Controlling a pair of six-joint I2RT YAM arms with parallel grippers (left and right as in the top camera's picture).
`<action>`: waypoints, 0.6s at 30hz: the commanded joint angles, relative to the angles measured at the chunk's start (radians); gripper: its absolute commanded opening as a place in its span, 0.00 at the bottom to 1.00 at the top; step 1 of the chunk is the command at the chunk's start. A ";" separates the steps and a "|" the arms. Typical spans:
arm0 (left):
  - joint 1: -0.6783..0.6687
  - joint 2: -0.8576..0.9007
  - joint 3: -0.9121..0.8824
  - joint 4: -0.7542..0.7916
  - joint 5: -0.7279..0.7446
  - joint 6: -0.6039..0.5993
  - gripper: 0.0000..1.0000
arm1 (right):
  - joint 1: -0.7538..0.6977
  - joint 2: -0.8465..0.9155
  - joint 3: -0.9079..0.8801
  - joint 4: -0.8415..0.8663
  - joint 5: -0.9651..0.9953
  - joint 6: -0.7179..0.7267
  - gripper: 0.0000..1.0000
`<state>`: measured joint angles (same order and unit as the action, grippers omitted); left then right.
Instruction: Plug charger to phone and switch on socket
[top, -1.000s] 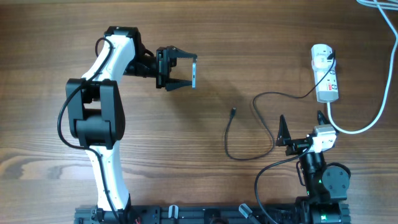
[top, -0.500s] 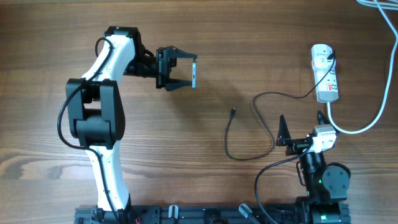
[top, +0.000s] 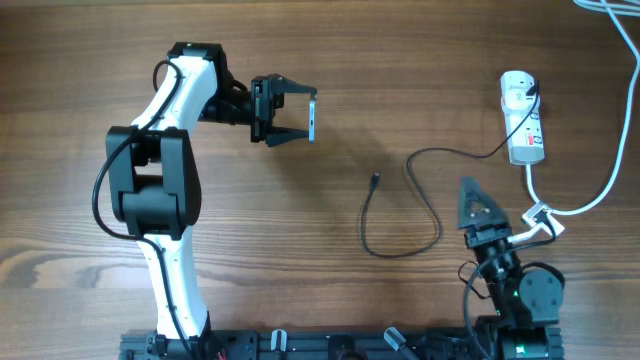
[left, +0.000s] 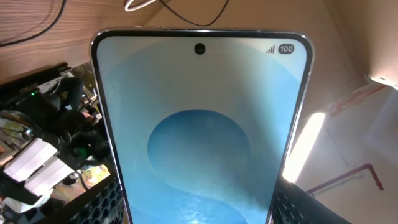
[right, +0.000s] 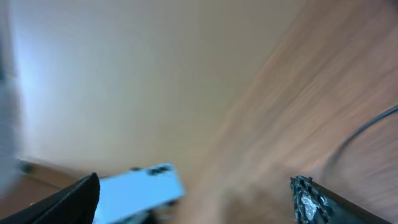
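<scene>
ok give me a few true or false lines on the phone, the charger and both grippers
1. The left gripper holds the phone. True.
2. The charger is plugged into the phone. False: its tip lies on the table, apart from the phone.
3. The charger runs up to the socket. True.
4. The right gripper is shut on the charger. False: it is open and holds nothing, beside the cable's loop.
5. The phone's screen is dark. False: it is lit blue.
</scene>
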<state>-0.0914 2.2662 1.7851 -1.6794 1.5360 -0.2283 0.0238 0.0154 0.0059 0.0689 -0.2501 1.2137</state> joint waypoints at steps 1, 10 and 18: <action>0.005 -0.045 0.001 -0.006 0.041 0.020 0.66 | 0.003 -0.008 0.000 0.151 -0.156 -0.019 1.00; 0.005 -0.045 0.001 -0.007 0.041 0.020 0.66 | 0.003 0.079 0.346 -0.132 -0.197 -0.437 1.00; 0.005 -0.045 0.001 -0.007 0.041 0.020 0.66 | 0.003 0.500 0.868 -0.776 -0.223 -0.744 1.00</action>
<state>-0.0914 2.2662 1.7851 -1.6802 1.5356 -0.2283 0.0238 0.3923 0.7391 -0.5827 -0.4377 0.6041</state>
